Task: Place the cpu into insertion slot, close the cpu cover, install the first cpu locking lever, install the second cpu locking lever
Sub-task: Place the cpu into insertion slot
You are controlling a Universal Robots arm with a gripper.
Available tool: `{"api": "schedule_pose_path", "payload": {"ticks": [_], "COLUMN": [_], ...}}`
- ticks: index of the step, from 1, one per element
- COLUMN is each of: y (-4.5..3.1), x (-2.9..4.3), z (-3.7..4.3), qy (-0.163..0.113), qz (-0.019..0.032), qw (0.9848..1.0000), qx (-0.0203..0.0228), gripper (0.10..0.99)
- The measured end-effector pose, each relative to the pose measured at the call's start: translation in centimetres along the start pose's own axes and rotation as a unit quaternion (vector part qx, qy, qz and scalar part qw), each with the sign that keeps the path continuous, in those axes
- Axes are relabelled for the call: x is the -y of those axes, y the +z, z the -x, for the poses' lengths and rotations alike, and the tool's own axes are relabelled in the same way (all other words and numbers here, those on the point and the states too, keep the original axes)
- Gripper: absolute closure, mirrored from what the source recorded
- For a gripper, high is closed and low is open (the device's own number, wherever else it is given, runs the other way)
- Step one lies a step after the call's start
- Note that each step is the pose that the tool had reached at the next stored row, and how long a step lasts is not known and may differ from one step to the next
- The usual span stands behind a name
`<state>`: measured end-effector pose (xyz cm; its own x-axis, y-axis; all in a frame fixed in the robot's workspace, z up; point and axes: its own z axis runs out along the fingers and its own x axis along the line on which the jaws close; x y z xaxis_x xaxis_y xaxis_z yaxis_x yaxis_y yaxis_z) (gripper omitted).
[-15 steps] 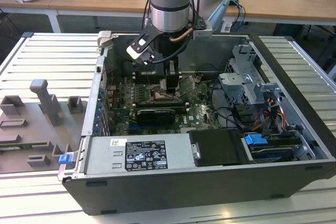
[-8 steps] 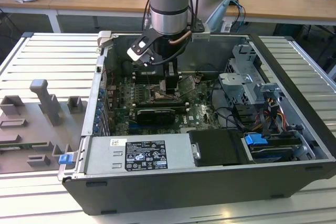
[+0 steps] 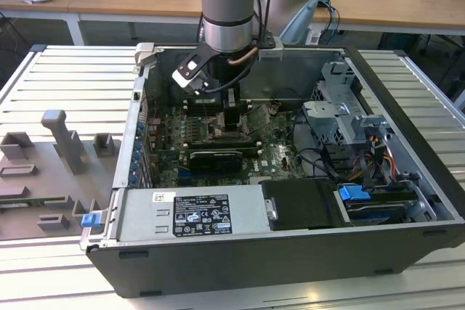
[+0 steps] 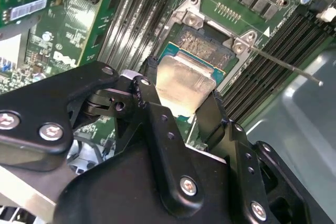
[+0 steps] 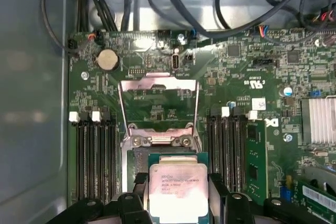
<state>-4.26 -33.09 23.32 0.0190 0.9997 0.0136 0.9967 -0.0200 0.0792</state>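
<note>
The arm's black gripper [image 3: 227, 123] is down inside the open dark-grey metal computer case [image 3: 254, 270], at about one o'clock from the silvery labelled power-supply box [image 3: 192, 212] in the exterior view.

Its jaws are clenched on two opposite edges of the cpu [image 5: 177, 192], a small flat square chip with a pale silvery metal face. The cpu hangs right over the insertion slot [image 4: 202, 45], a square socket with a dark centre and silvery rim in the green circuit board [image 5: 236, 77]. Part of the socket shows uncovered past the chip's far edge. I cannot tell whether the chip touches it.

The cpu cover [image 5: 158, 84], a thin silvery frame plate, stands swung open. A thin metal locking lever [image 4: 286, 65] juts out free.

By my judgement the first step is in hand and unfinished. The cover and both levers are left.
</note>
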Motion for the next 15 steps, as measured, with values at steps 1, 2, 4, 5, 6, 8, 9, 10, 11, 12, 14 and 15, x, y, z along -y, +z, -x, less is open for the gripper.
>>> {"api": "schedule_pose_path", "payload": {"ticks": [1,2,4,5,6,8,9,10,11,12,14,15], "y": [0.19,0.44,0.89,1.04,1.16,1.57,1.7,1.82,1.95,2.07,2.39,2.47], "x": [0.08,0.15,0.25,0.26,0.27,0.31,0.34,0.37,0.4,0.44,0.5,0.51], "z": [-0.1,-0.24,-0.58,-0.68,-0.74,-0.8,-0.82,-0.83,-0.85,-0.87,-1.02,-1.09], "qy": [-0.001,-0.001,-0.003,-0.003,-0.003,-0.003,-0.003,-0.003,-0.003,-0.003,-0.003,-0.003], "qz": [0.0,0.0,-0.0001,0.0,0.0,0.0,0.0,0.0,0.0,0.0,-0.0001,-0.0001], "qw": [1.0,1.0,1.0,1.0,1.0,1.0,1.0,1.0,1.0,1.0,1.0,1.0], "qx": [-0.0001,-0.0002,-0.0001,-0.0004,-0.0004,-0.0004,-0.0004,-0.0004,-0.0004,-0.0004,-0.0003,-0.0003], "gripper": [0.545,0.545,0.545,0.545,0.545,0.545,0.545,0.545,0.545,0.545,0.545,0.545]}}
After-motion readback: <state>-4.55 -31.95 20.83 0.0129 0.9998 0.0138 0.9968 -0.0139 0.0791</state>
